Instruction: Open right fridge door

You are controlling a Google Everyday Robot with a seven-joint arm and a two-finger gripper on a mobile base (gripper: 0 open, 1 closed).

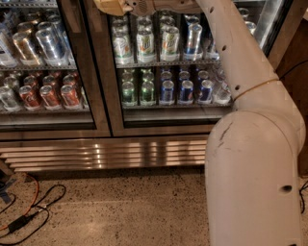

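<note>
The right fridge door (166,117) is a glass pane in a dark frame, with green, white and blue cans on shelves behind it. Its bottom edge lines up with the left door (45,120), which fronts red and silver cans. My gripper (109,6) is at the top edge of the view, against the upper left part of the right door near the post between the two doors. Its tan end is partly cut off by the frame. My white arm (231,53) crosses in front of the right side of the door.
A brushed-steel grille (96,153) runs below both doors. Black and orange cables (29,211) lie on the speckled floor at the lower left. My arm's large white base segment (252,187) fills the lower right. A wooden panel (294,57) stands right of the cooler.
</note>
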